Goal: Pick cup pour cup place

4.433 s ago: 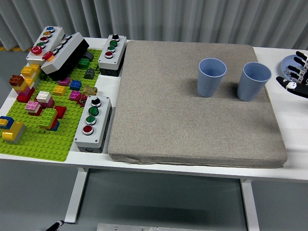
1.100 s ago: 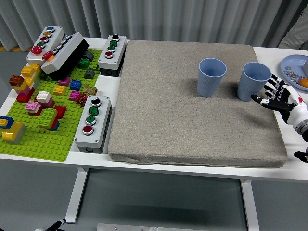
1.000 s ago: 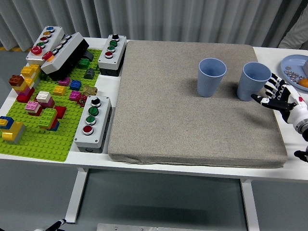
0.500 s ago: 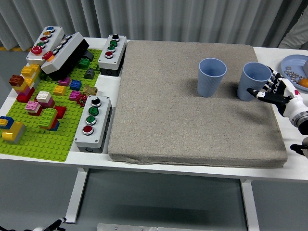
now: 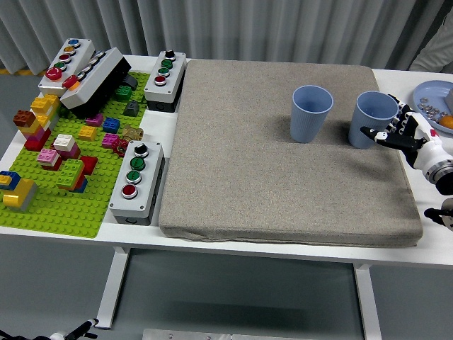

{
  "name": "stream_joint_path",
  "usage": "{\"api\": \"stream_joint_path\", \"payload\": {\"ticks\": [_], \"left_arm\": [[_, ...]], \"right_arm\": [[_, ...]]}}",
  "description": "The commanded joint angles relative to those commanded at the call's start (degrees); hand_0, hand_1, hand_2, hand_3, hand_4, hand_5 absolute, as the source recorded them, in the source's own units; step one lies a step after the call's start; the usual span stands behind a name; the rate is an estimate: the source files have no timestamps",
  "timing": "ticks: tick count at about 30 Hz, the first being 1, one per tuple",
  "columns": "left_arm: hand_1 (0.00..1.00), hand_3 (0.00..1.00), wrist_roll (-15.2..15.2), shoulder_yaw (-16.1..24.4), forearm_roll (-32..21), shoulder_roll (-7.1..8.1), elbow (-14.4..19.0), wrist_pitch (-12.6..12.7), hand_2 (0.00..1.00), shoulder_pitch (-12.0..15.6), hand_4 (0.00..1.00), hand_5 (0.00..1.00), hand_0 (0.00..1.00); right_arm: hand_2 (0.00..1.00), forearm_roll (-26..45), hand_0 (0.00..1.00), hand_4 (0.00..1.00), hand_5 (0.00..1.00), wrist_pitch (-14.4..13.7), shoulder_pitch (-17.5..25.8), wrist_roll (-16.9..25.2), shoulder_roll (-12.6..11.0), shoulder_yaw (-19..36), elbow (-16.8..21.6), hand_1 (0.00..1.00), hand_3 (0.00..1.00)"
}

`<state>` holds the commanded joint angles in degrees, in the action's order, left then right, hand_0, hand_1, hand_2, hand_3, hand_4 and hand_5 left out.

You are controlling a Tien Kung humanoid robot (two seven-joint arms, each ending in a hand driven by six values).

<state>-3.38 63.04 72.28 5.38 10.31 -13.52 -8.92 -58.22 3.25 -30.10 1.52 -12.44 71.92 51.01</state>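
I have the right hand [image 5: 402, 132] up against the right-hand blue cup [image 5: 373, 119], which stands upright near the far right corner of the grey mat [image 5: 283, 156] on the white counter [image 5: 439, 219]. The thumb reaches across the front of the cup wall and the other fingers sit just beside its right flank, spread and not closed; I judge the hand is open around the cup, not gripping it. Whether any finger is touching the wall I cannot tell from the head view. The second blue cup [image 5: 311, 112] stands upright to its left, near but apart, and it looks like the target for the pour. Whether either cup holds anything I cannot see. My worry is the thin, light cup: if I close with the thumb low and the fingers high, it may tip toward its neighbour or slide on the soft mat; squeeze too hard and the wall could buckle and slip out. The grasp also comes in from the side near the rim, so a late closure might only push the cup left. The plate [image 5: 428, 95] with small items sits just behind the wrist, and a careless lift could clip it. The left hand just shows at the bottom edge of the view.
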Motion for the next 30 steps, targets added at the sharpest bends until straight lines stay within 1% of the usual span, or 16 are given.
{"api": "stream_joint_path", "payload": {"ticks": [30], "left_arm": [[0.835,0.804,0.0,-0.5,-0.2,0.0,0.0,0.0,0.875,-0.3,0.645,0.998,0.834]], "right_arm": [[0.998,0.8,0.987,0.884,0.307,0.2,-0.4,1.1,1.0,1.1,-3.2,0.966,0.998]]}}
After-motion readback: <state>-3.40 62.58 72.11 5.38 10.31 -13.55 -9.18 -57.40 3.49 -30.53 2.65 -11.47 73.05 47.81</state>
